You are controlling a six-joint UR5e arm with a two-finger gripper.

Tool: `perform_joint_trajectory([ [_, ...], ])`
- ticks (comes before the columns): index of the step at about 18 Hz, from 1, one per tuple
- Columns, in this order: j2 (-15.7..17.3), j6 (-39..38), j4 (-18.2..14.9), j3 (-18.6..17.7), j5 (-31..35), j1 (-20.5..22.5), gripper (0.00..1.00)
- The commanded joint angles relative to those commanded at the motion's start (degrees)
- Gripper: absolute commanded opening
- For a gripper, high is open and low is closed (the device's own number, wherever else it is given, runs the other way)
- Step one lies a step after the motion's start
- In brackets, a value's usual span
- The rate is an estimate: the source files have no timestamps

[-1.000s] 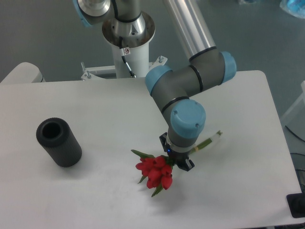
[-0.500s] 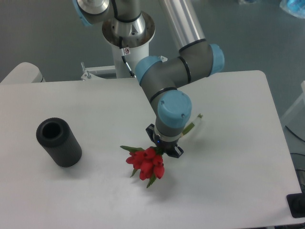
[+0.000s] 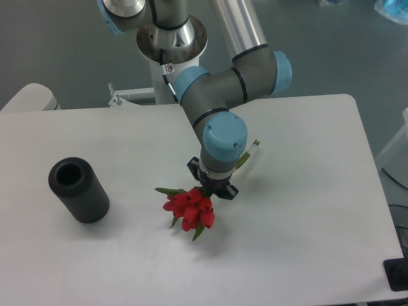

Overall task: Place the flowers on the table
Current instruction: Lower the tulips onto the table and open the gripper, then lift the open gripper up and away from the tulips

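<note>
The flowers (image 3: 189,210), a small bunch of red blooms with green leaves and a thin stem, hang from my gripper (image 3: 211,189) near the middle of the white table (image 3: 306,229). The blooms stick out to the lower left of the gripper. The stem end pokes out to the upper right behind the wrist. The gripper points down and is shut on the stems. The blue wrist hides most of the gripper's body. I cannot tell whether the blooms touch the tabletop.
A black hollow cylinder (image 3: 79,189) lies on the table at the left. The arm's white base post (image 3: 172,70) stands at the table's far edge. A small dark object (image 3: 396,275) sits by the right front corner.
The gripper has moved left and a little toward the far edge, carrying the flowers with it. The cylinder has not moved.
</note>
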Motion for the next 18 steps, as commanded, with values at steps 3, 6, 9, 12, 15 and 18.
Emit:
perform_joint_trajectory([
  [3,0.00,0.00,0.00,0.09,0.00,0.09,1.00],
  [6,0.00,0.17,0.00,0.61,0.00,0.17,1.00],
  [9,-0.09,0.35,0.09,1.66,-0.09,0.44,1.00],
  [12,-0.26,0.79,1.93,2.46,-0.09,0.79,1.00],
  [15,-0.79,2.89,2.11,4.12,-0.18,1.14,1.00],
  [18,-2.11,11.39,2.20,5.53,-0.18,1.49,1.00],
])
